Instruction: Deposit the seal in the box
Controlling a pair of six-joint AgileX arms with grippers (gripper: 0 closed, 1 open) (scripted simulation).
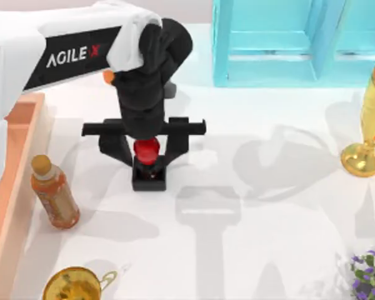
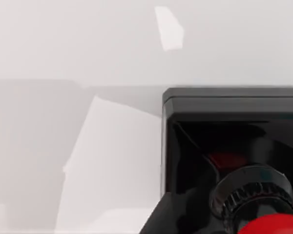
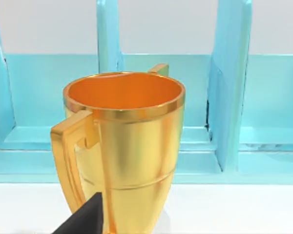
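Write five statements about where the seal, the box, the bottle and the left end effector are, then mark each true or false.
1. The small seal with a red round knob on a black base stands on the white table. True.
2. The seal already lies inside the shallow light-brown wooden box. False: it is on the table, to the right of the box.
3. The left end effector is directly over the seal, its fingers spread on either side. True.
4. The orange bottle with a tan cap lies on its side. False: it stands upright beside the box's wall.
5. The turquoise cabinet is at the table's near edge. False: it is at the far edge.
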